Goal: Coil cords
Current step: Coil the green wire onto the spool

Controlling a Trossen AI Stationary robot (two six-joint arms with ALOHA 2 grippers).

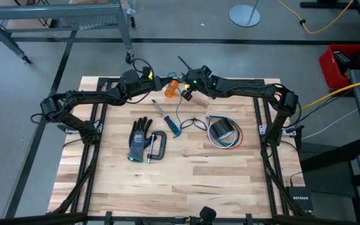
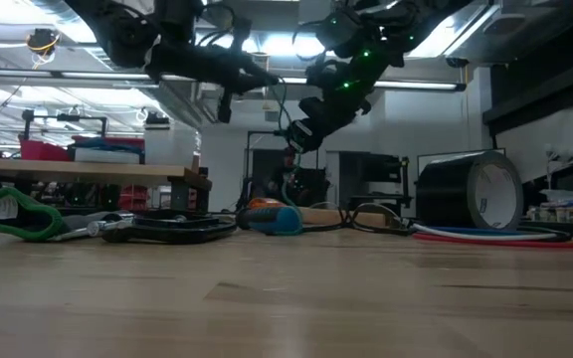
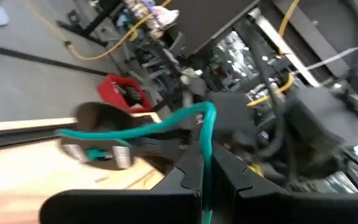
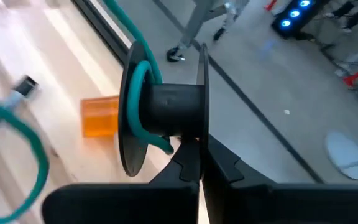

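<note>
While winding is underway | teal cord (image 3: 166, 124) is pinched by left gripper (image 3: 202, 180) | spool (image 4: 166, 112) is gripped by right gripper (image 4: 197, 167) fingers

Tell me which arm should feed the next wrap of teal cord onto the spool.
Left. The left gripper is shut on the teal cord, with free length running toward the table, so it can guide the wrap. The right gripper is shut on the black spool, already carrying one turn, so it is better holding.
</note>
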